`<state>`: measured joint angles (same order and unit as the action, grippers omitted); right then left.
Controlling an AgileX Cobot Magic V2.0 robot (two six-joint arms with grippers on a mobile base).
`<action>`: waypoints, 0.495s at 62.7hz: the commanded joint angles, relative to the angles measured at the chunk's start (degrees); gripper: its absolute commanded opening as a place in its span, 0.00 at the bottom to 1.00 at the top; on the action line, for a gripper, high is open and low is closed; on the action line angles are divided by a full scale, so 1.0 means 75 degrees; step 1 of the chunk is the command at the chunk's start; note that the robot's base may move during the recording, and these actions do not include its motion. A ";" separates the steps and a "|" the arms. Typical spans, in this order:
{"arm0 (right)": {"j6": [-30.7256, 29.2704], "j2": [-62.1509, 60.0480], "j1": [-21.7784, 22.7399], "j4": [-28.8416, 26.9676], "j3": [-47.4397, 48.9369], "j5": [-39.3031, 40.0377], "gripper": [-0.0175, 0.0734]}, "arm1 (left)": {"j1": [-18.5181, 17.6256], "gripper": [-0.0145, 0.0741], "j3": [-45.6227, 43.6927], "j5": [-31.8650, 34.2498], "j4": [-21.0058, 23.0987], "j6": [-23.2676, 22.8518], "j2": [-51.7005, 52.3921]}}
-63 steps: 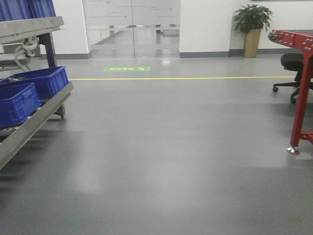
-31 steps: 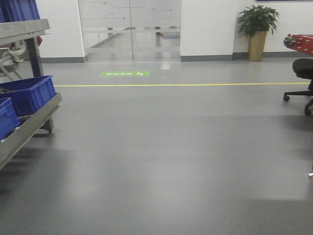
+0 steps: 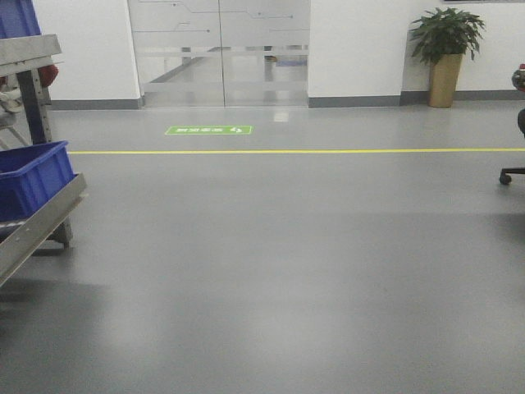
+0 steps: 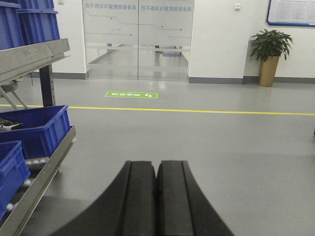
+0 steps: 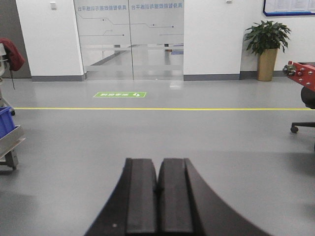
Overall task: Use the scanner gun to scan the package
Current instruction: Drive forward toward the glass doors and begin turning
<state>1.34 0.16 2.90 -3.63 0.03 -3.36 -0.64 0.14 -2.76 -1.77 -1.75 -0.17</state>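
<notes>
No package and no scanner gun show in any view. My left gripper point(image 4: 157, 164) is shut and empty, its black fingers pressed together, pointing out over the grey floor. My right gripper point(image 5: 158, 161) is also shut and empty, pointing the same way. Neither gripper shows in the front view.
A metal roller rack point(image 3: 37, 226) with blue bins point(image 3: 31, 176) stands at the left; it also shows in the left wrist view point(image 4: 44, 169). A red frame point(image 5: 301, 73) and an office chair base point(image 3: 510, 174) are at the right. A yellow floor line point(image 3: 295, 151), glass doors point(image 3: 220, 51) and a potted plant point(image 3: 447, 51) lie ahead.
The front view has moved forward: the rack and blue bins slid toward the left edge, and the red frame and chair at the right have mostly left the picture.
</notes>
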 commanded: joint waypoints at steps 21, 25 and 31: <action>0.0013 -0.0022 0.0094 -0.0020 -0.0004 0.0168 0.01 | 0.0118 0.04 -0.0018 0.0097 -0.0020 -0.0023 0.0023; 0.0013 -0.0022 0.0094 -0.0020 -0.0004 0.0168 0.01 | 0.0118 0.04 -0.0018 0.0097 -0.0020 -0.0023 0.0023; 0.0013 -0.0022 0.0094 -0.0020 -0.0004 0.0168 0.01 | 0.0118 0.04 -0.0018 0.0097 -0.0020 -0.0023 0.0023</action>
<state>1.34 0.16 3.25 -3.63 0.03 -3.36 0.02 0.14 -2.76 -1.77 -1.75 -0.17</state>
